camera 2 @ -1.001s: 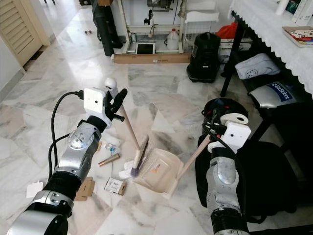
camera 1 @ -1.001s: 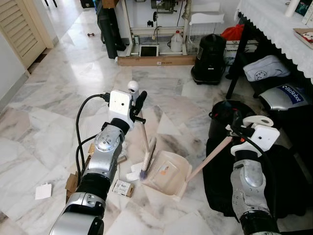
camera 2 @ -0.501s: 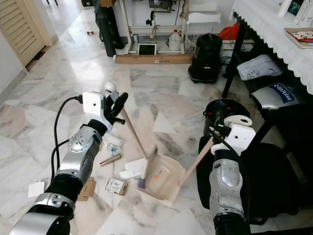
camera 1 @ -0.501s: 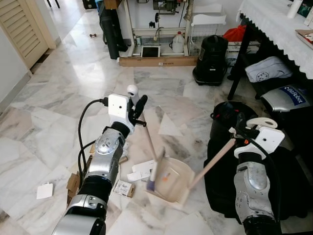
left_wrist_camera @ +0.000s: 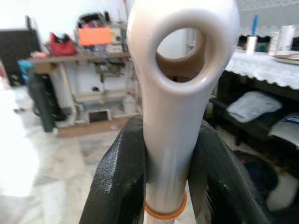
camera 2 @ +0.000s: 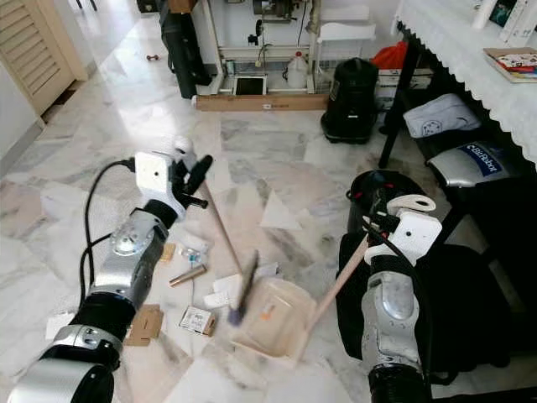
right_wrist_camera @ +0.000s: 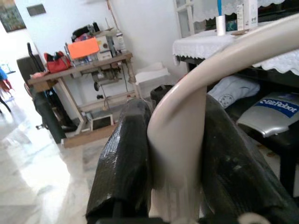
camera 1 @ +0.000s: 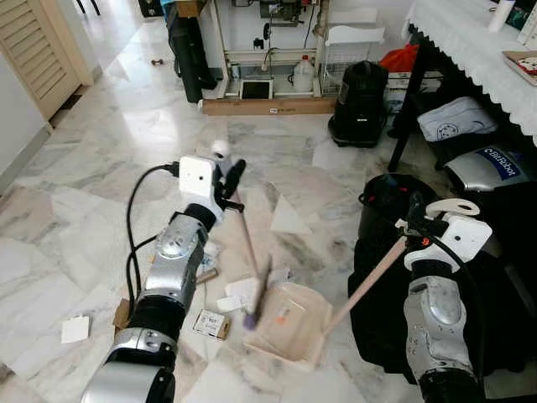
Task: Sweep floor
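Left gripper (camera 1: 226,176) pinches the broom (camera 1: 249,252) handle top; both fingers (left_wrist_camera: 119,182) press its sides. Broom head sits on the floor at the dustpan's (camera 1: 289,323) 9 o'clock edge, paper scraps (camera 1: 235,295) just beside. Right gripper (camera 1: 417,225) clamps the dustpan handle (camera 1: 369,277). Silver bag (camera 1: 495,164) at 2 o'clock has blue lettering, too small to read.

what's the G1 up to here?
It's sweeping litter on the marble floor. The left end effector is shut on the handle of a small broom, whose bristles rest at the edge of the dustpan. The right end effector grips the dustpan's long handle, keeping the pan on the floor. Scraps of paper and a small carton lie beside the pan, not yet swept in.
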Available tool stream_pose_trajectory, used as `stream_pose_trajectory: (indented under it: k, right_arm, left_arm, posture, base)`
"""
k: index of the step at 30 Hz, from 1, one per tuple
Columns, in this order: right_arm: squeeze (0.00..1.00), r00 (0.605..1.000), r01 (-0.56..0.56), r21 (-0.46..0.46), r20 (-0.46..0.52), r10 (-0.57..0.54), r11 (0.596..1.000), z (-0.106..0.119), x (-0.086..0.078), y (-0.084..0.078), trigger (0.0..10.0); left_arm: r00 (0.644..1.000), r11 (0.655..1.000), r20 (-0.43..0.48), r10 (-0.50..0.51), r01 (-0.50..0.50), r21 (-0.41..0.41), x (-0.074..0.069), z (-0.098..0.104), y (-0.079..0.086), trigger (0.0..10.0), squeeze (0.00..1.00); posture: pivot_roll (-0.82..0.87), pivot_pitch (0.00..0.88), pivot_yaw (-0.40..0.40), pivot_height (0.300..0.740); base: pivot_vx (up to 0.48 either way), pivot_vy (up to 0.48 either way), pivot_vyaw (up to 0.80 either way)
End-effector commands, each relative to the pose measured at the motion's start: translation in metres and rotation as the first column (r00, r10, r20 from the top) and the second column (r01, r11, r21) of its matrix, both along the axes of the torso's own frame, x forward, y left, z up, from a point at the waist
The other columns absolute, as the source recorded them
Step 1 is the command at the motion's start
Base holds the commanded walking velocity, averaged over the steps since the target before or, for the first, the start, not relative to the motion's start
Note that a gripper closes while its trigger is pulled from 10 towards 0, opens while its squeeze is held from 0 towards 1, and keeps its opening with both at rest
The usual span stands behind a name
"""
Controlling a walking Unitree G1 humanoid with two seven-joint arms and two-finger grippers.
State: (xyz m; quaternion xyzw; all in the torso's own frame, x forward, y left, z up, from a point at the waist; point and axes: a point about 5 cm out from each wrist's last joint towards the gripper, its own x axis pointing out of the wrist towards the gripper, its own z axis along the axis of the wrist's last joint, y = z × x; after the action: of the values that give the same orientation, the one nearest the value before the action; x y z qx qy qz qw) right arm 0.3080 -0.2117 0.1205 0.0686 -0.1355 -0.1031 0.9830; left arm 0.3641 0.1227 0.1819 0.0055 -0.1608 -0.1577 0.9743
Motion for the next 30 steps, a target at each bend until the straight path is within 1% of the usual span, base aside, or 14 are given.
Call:
stream_pose_trajectory:
  k: [1,4,5,7,10,14,25,30]
  right_arm:
    - [0.00,0.998,0.001,0.009,0.069,-0.002,1.000,0.015,0.002,0.001,10.0]
    - [0.00,0.998,-0.001,0.007,0.071,0.000,1.000,0.016,0.002,0.002,10.0]
    - [0.00,0.997,-0.002,0.006,0.072,0.002,1.000,0.017,0.002,0.002,10.0]
    - [0.00,0.997,-0.003,0.004,0.073,0.002,1.000,0.017,0.002,0.003,10.0]
    - [0.00,0.997,-0.003,-0.016,0.071,0.004,1.000,0.018,0.001,0.003,10.0]
    - [0.00,0.997,-0.005,-0.023,0.078,0.006,1.000,0.019,0.001,0.003,10.0]
    - [0.00,0.997,-0.018,-0.030,0.075,0.020,0.999,0.020,0.001,0.006,10.0]
    - [0.00,0.997,-0.020,-0.027,0.072,0.022,0.999,0.020,0.001,0.007,10.0]
  left_arm:
    - [0.994,1.000,0.114,0.004,-0.007,0.029,-0.002,0.021,0.000,10.0,0.00]
    - [0.994,0.999,0.112,0.003,-0.007,0.037,-0.004,0.017,-0.002,10.0,0.00]
    - [0.995,0.998,0.100,0.002,-0.008,0.060,-0.005,0.011,-0.003,10.0,0.00]
    - [0.996,0.997,0.095,0.001,-0.008,0.073,-0.006,0.008,-0.004,10.0,0.00]
    - [0.997,0.998,0.080,-0.007,0.002,0.067,-0.009,0.000,-0.007,10.0,0.00]
    - [0.997,0.998,0.073,-0.009,0.004,0.064,-0.009,-0.003,-0.008,10.0,0.00]
    - [0.998,0.997,0.069,-0.003,-0.002,0.072,-0.011,-0.006,-0.010,10.0,0.00]
    - [0.998,0.997,0.069,-0.015,0.010,0.078,-0.012,-0.006,-0.014,10.0,0.00]
  posture:
    - [0.06,0.000,0.038,0.740]
    - [0.06,0.000,0.036,0.740]
    - [0.05,0.000,0.033,0.740]
    - [0.05,0.000,0.032,0.740]
    - [0.04,0.000,0.032,0.740]
    - [0.04,0.000,0.029,0.740]
    - [0.04,0.000,0.026,0.740]
    - [0.04,0.000,0.030,0.740]
  base:
    - [0.000,0.000,0.00]
    - [0.000,0.000,0.00]
    - [0.000,0.000,0.00]
    - [0.000,0.000,0.00]
    - [0.000,0.000,0.00]
    - [0.000,0.000,0.22]
    - [0.000,0.000,0.76]
    - [0.000,0.000,0.78]
